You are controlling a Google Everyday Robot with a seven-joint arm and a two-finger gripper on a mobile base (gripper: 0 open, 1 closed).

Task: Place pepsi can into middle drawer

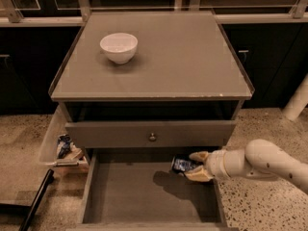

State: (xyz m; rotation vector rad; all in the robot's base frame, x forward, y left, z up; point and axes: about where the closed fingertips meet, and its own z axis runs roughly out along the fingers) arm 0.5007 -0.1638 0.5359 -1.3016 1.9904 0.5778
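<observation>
the gripper (pixel 191 166) reaches in from the right of the middle drawer (pixel 139 198), its two pale fingers (pixel 198 155) clamped on the pepsi can (pixel 180 164). the pepsi can lies on its side in that grip, over the drawer's back right corner and just under the closed drawer front (pixel 115 134) with the round knob (pixel 152 137) that sits above the drawer. a shadow falls on the drawer floor beside the can, so it probably hangs clear of the floor and has not been set down yet.

the step in hand looks like the lowering and release. it would go best if the can comes down until it rests on the flat floor, inside the drawer's right wall, before the fingers part. a can on its side may roll, so a low, gentle release matters. the arm should then back out to the drawer's right without clipping the front above.

well above the drawer, a white bowl (pixel 119 47) sits on the cabinet top (pixel 192 61). left of the drawer, a clear bin (pixel 50 141) holds some packets.
</observation>
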